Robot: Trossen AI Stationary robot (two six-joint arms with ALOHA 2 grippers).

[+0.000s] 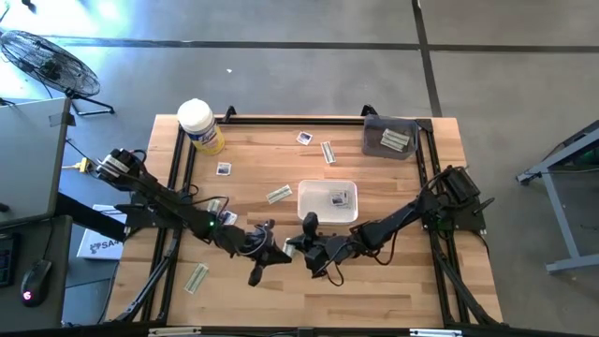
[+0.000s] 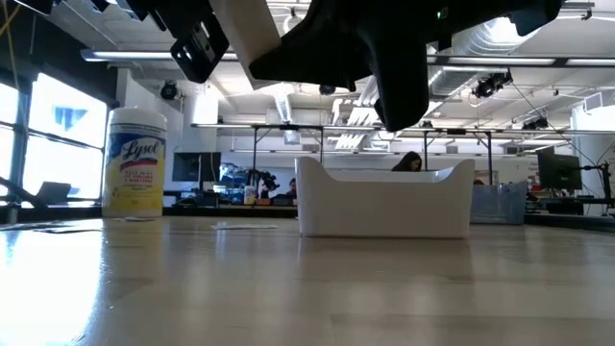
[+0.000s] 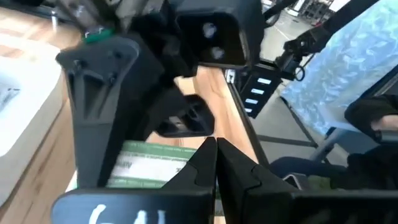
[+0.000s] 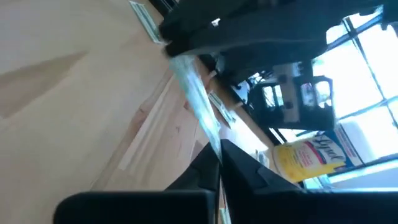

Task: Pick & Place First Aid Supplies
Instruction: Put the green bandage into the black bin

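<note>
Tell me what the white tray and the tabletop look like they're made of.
White tray: probably moulded plastic, matte, judging by its even white walls and rounded corners in the low view. Tabletop: wood, butcher-block style, showing joined light-brown planks with grain and a slight sheen that catches the window light.

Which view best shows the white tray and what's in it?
The high view: it looks down into the white tray, showing a packet inside. The low view shows only its side wall; the left wrist view catches an edge.
</note>
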